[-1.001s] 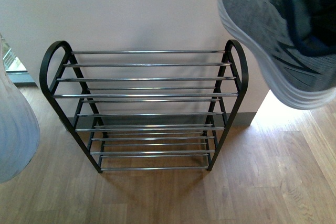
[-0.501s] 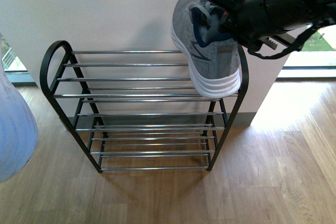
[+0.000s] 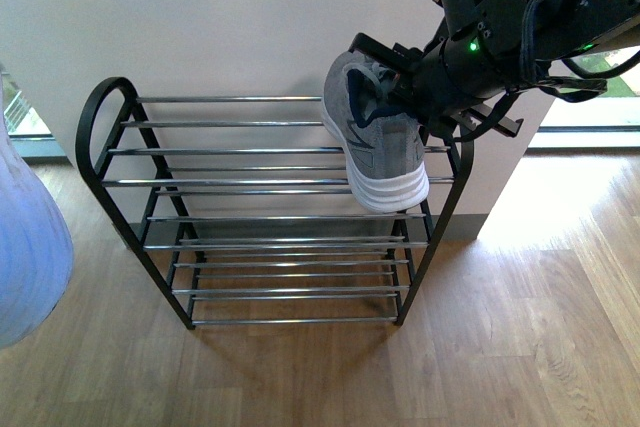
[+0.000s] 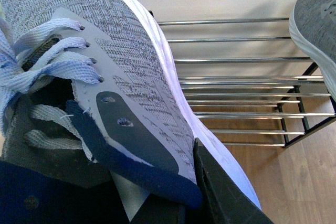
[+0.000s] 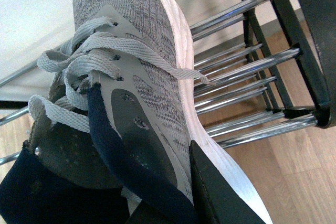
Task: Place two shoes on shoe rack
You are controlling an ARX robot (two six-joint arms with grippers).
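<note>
At the right end of the shoe rack (image 3: pixel 100 112), over its top tier, right gripper (image 5: pixel 168 199) is clamping a grey knit sneaker (image 3: pixel 385 152) by its collar, tilted, likely to seat its sole on the rods (image 3: pixel 250 152); left gripper (image 4: pixel 157 200) is holding the second sneaker (image 4: pixel 131 77) clear, off-rack left.

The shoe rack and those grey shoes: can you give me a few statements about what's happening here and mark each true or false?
1. The right gripper holds a grey sneaker at the right end of the rack, at its top tier. True.
2. The left gripper is empty. False: it grips a second sneaker.
3. The rack stands on a wooden floor against a pale wall. True.
4. The grey sneaker sits flat and level. False: it is steeply tilted in the gripper.
5. The shelves are wooden boards. False: they are shiny metal rods.
</note>
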